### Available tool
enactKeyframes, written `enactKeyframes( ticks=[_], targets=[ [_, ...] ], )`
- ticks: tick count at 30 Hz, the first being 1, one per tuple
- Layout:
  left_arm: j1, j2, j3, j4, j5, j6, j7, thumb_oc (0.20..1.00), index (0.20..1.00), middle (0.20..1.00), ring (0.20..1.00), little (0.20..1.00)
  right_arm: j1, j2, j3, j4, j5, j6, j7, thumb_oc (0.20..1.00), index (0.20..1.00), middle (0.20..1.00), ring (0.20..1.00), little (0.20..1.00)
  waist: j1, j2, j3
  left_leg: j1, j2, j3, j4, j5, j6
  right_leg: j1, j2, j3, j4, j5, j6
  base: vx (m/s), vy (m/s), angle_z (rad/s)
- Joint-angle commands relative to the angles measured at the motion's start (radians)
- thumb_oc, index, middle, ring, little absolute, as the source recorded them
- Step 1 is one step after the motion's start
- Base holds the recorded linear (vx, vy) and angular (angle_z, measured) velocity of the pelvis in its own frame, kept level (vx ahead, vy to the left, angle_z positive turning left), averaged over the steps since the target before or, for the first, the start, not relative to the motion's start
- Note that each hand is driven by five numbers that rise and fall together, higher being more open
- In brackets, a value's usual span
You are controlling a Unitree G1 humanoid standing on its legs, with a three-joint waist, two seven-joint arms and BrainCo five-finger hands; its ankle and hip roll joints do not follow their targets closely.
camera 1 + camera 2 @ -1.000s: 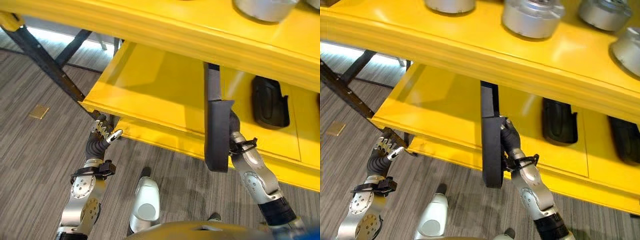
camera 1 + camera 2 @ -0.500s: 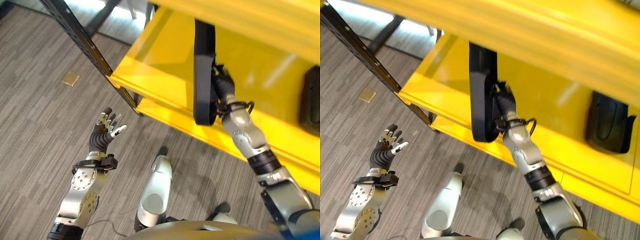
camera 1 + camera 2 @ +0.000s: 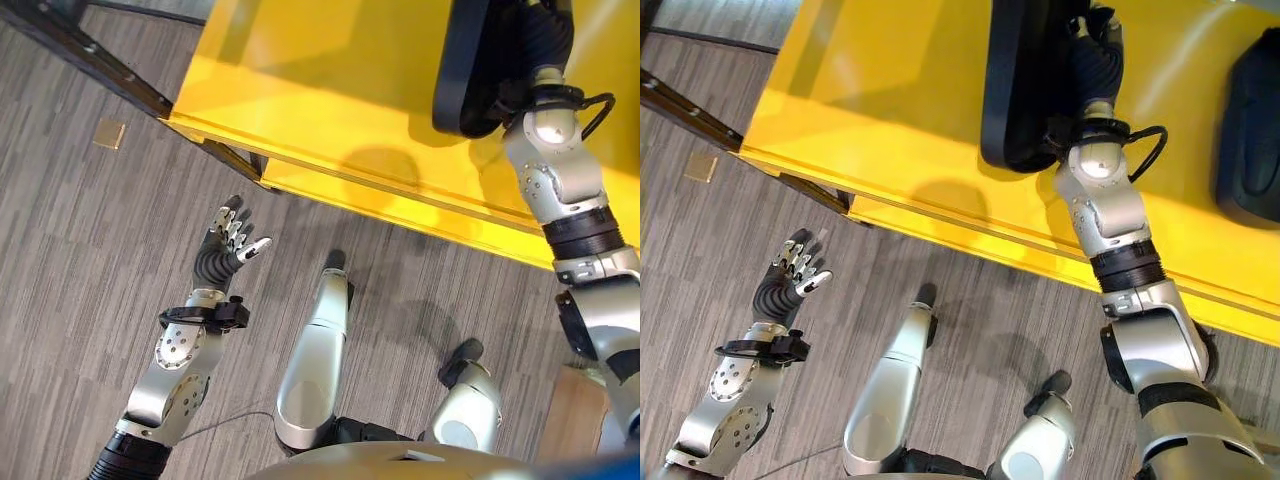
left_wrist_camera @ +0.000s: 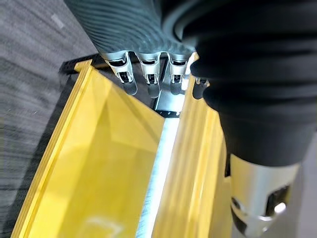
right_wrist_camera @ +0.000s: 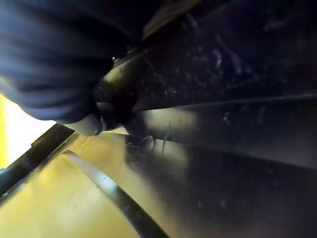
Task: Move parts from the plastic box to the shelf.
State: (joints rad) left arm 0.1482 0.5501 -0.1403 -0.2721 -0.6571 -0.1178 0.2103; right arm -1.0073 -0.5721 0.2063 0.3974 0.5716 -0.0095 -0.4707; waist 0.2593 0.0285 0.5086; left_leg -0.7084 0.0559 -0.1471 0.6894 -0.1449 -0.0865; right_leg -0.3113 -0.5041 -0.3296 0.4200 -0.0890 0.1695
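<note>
**A:** The right hand (image 3: 1092,55) has that long black part (image 3: 1018,90) on its long side over the yellow shelf (image 3: 890,120), near its front edge. Looks like its fingers are wrapped round it, though I can't see them properly.

**B:** If it lets go like that, I reckon the part tips over onto the shelf.

**A:** Yeah, and the left hand (image 3: 228,243) is out over the floor well clear of the shelf, fingers spread, holding nothing, so no backup. Another black part (image 3: 1252,120) lies further along the shelf.
</note>
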Motion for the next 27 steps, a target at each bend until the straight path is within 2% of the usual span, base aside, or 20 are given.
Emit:
enactKeyframes(
  ticks=[1,5,8,14,22,27],
  targets=[
    [-0.011,-0.004,-0.026,-0.055,-0.021,-0.066,0.021,1.0,1.0,1.0,1.0,1.0,-0.167,-0.056,-0.042,0.019,0.049,-0.109,-0.028,0.2,0.2,0.2,0.2,0.2,0.001,0.016,-0.011,0.039,0.057,0.025,-0.094,0.01,-0.013,-0.052,-0.016,0.019,0.171,-0.096,-0.006,-0.02,-0.018,-0.05],
    [-0.028,0.006,-0.043,-0.055,-0.027,-0.075,0.025,1.0,1.0,1.0,1.0,1.0,-0.238,-0.094,-0.024,0.137,0.07,-0.113,-0.039,0.2,0.2,0.2,0.2,0.2,-0.006,0.013,-0.002,0.036,0.055,0.026,-0.111,0.019,-0.015,-0.052,-0.014,0.017,0.161,-0.094,-0.006,0.0,0.0,0.0],
    [-0.033,0.005,-0.042,-0.053,-0.033,-0.083,0.029,1.0,1.0,1.0,1.0,1.0,-0.272,-0.094,-0.013,0.199,0.093,-0.117,-0.033,0.2,0.2,0.2,0.2,0.2,-0.01,0.013,0.001,0.035,0.056,0.026,-0.115,0.02,-0.016,-0.052,-0.012,0.016,0.158,-0.094,-0.007,0.0,0.006,-0.03],
    [-0.058,0.014,-0.063,-0.047,-0.047,-0.094,0.03,1.0,1.0,1.0,1.0,1.0,-0.361,-0.091,-0.026,0.441,0.189,-0.128,-0.034,0.2,0.2,0.2,0.2,0.2,-0.013,0.018,-0.003,0.031,0.053,0.02,-0.112,0.012,-0.016,-0.05,-0.007,0.017,0.158,-0.101,-0.009,0.0,0.0,0.0],
    [-0.074,0.02,-0.08,-0.044,-0.057,-0.104,0.029,1.0,1.0,1.0,1.0,1.0,-0.407,-0.101,0.008,0.531,0.211,-0.124,-0.018,0.2,0.2,0.2,0.2,0.2,-0.007,0.024,0.001,0.021,0.051,0.014,-0.11,0.012,-0.015,-0.047,-0.002,0.009,0.157,-0.103,-0.008,0.0,0.0,0.0],
    [-0.081,0.018,-0.08,-0.039,-0.057,-0.112,0.037,1.0,1.0,1.0,1.0,1.0,-0.418,-0.114,0.043,0.581,0.169,-0.101,-0.012,0.2,0.2,0.2,0.2,0.2,-0.004,0.024,0.007,0.015,0.048,0.012,-0.106,0.011,-0.014,-0.042,0.0,0.005,0.156,-0.106,-0.008,0.0,0.0,0.0]
  ],
)
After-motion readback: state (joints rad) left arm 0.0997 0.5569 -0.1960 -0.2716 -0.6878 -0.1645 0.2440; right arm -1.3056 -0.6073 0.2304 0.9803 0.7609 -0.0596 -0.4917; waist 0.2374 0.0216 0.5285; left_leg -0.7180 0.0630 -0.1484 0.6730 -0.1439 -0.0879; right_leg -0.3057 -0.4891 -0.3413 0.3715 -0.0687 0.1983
